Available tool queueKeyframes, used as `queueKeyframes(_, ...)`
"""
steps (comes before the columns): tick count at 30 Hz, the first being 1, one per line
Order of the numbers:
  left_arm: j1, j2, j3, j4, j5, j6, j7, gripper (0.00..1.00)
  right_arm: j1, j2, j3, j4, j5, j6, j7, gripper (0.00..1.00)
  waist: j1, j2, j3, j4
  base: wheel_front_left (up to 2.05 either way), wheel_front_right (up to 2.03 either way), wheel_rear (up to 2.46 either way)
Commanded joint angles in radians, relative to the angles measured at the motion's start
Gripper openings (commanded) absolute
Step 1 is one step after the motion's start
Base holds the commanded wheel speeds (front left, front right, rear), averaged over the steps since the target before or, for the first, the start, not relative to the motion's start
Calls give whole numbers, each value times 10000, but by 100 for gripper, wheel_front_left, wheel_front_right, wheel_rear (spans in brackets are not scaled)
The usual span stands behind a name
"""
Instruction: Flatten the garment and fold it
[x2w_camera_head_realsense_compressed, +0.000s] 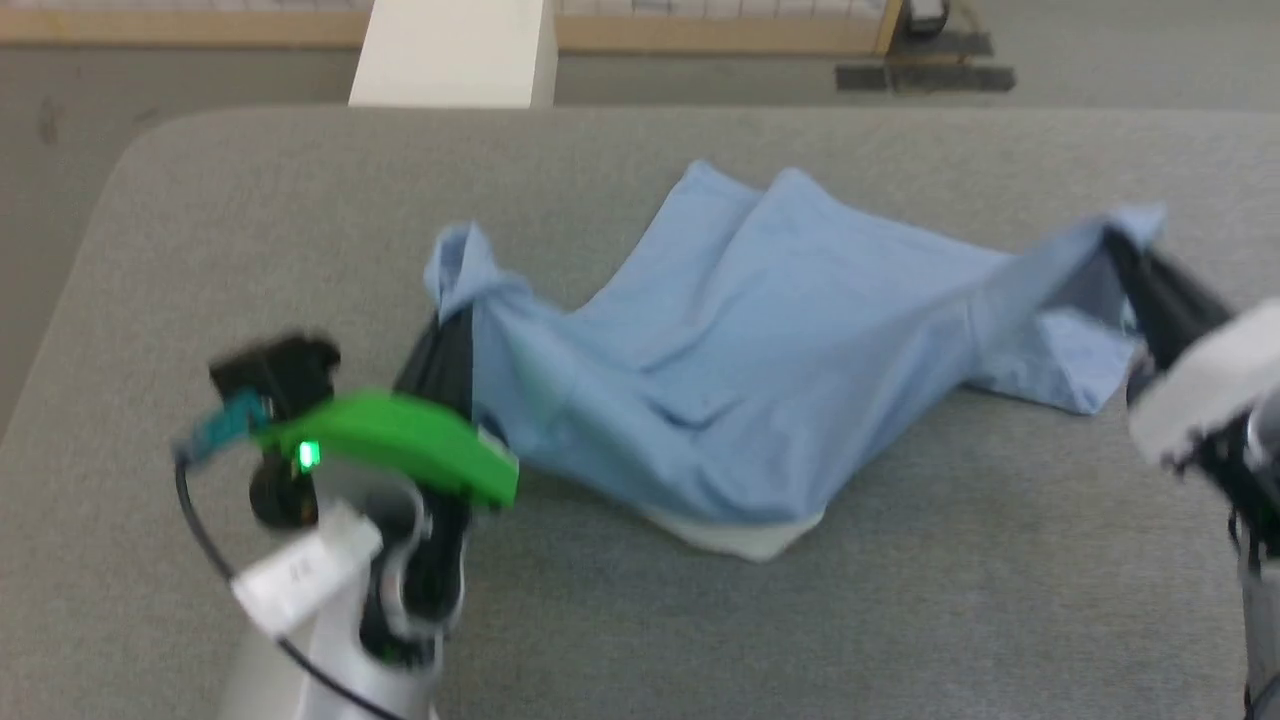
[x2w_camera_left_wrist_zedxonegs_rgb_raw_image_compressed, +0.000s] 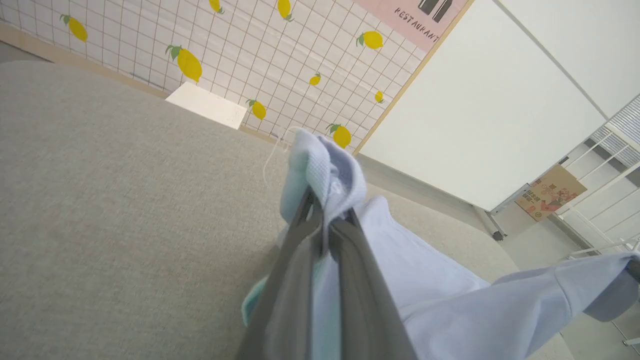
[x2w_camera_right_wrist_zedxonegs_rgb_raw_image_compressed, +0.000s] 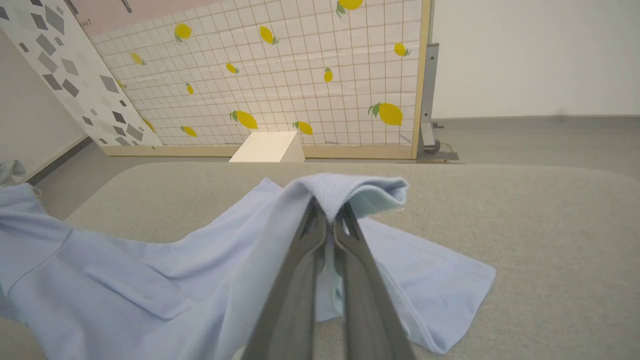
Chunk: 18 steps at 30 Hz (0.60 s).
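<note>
The light blue T-shirt (x2w_camera_head_realsense_compressed: 760, 370) is stretched across the grey padded table (x2w_camera_head_realsense_compressed: 250, 230), sagging in the middle, with a white fabric part (x2w_camera_head_realsense_compressed: 745, 537) peeking out under its near edge. My left gripper (x2w_camera_head_realsense_compressed: 452, 318) is shut on the shirt's left end, which bunches over the fingertips (x2w_camera_left_wrist_zedxonegs_rgb_raw_image_compressed: 325, 200). My right gripper (x2w_camera_head_realsense_compressed: 1125, 255) is shut on the shirt's right end, lifted off the table; the fabric (x2w_camera_right_wrist_zedxonegs_rgb_raw_image_compressed: 350, 192) folds over the closed fingers (x2w_camera_right_wrist_zedxonegs_rgb_raw_image_compressed: 300, 280). A sleeve (x2w_camera_right_wrist_zedxonegs_rgb_raw_image_compressed: 435, 295) hangs down to the table below that grip. The chest logo is hidden.
A white box (x2w_camera_head_realsense_compressed: 455, 55) stands on the floor beyond the table's far edge, before a lemon-patterned tiled panel (x2w_camera_right_wrist_zedxonegs_rgb_raw_image_compressed: 300, 75). The table's left edge curves down at the corner (x2w_camera_head_realsense_compressed: 130, 150). Bare table surface lies in front of and behind the shirt.
</note>
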Motion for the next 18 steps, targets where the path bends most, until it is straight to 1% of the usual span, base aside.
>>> queueKeyframes(1,-718,121,33,126,-60,-57,179,0,-617,-18,163,-30,-188,-9,-7,0,0,0,-750,-463,0,0,0)
queueKeyframes(5,-2326,193,-24,614,-97,-37,828,0,-2216,-3,726,359,-394,-9,191,0,0,0,-1046,-635,0,0,0)
queueKeyframes(7,-3144,302,-138,932,5,-83,1163,0,-3060,19,877,735,-545,-9,210,0,0,0,-1150,-683,0,0,0)
queueKeyframes(9,-3848,285,-135,1318,-63,-70,1426,0,-3813,17,972,1218,-731,-9,195,0,0,0,-1264,-697,0,0,0)
queueKeyframes(11,-4684,333,-97,1949,-57,-48,1664,0,-4647,-6,1107,1916,-1024,-9,157,0,0,0,-1388,-711,0,0,0)
queueKeyframes(12,-5244,347,-35,2478,-87,-23,1799,0,-5180,9,1215,2448,-1224,-9,153,0,0,0,-1460,-730,0,0,0)
queueKeyframes(15,-6376,446,31,3637,49,120,1981,0,-6273,156,1315,3536,-1610,-9,45,0,0,0,-1527,-787,0,0,0)
queueKeyframes(18,-7406,537,149,4713,191,400,2099,0,-7285,442,1280,4678,-1988,-9,-146,0,0,0,-1549,-881,0,0,0)
